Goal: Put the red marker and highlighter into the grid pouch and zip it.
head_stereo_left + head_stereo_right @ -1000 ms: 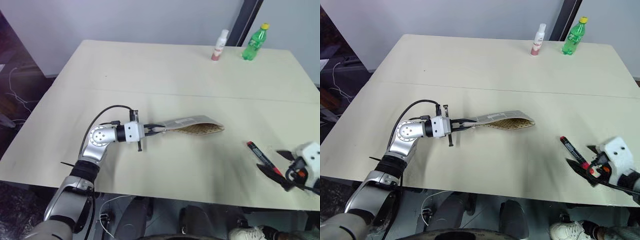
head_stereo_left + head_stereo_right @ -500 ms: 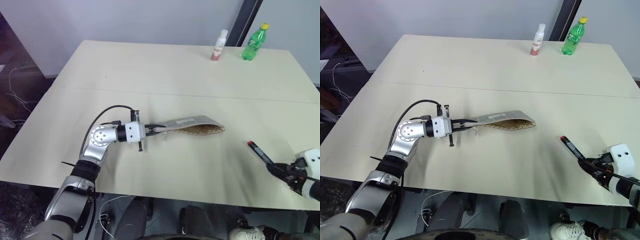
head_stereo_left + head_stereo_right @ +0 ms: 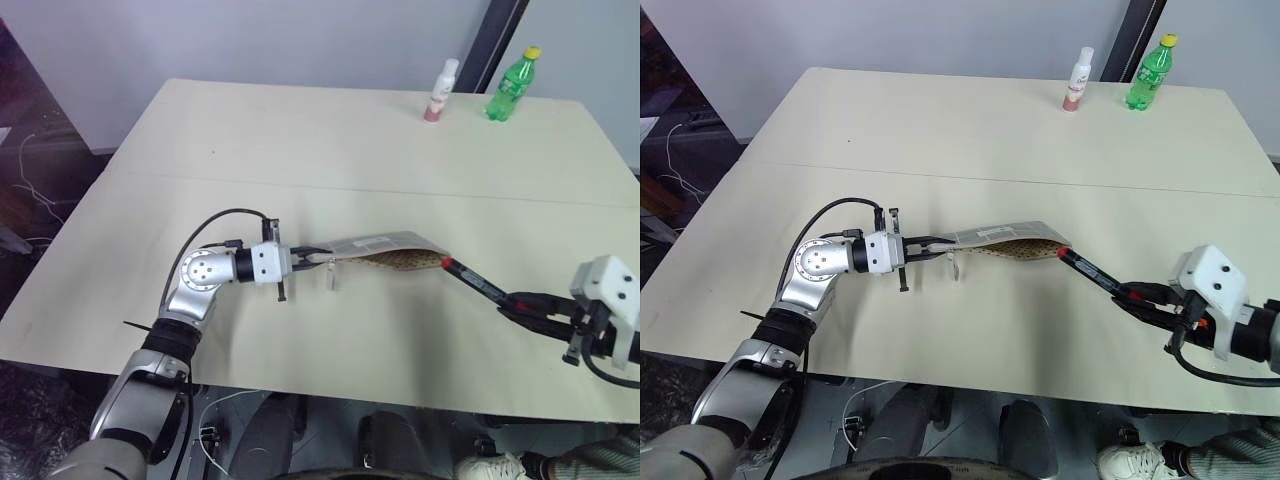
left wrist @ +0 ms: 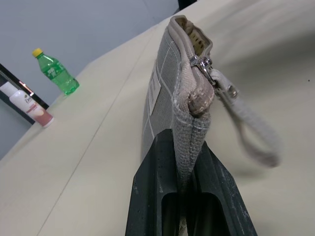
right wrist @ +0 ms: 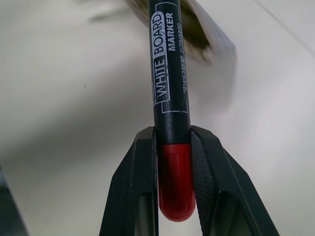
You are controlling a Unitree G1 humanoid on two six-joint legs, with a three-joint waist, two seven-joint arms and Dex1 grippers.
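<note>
Gaping grid pouch, red marker at mouth

Head eyes overlooking table, wrist views close in

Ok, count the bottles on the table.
2, both at the far right of the table: a white and pink bottle, and a green bottle with a yellow cap just right of it. None looks hidden.

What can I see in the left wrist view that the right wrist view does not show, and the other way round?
Left wrist view: the left gripper clamping the grid pouch by its end, the zipper pull with its loop, the green bottle and the pink-white bottle.
Right wrist view: the right gripper shut on the red marker, its printed label readable.
Both: the beige table and the pouch.
</note>
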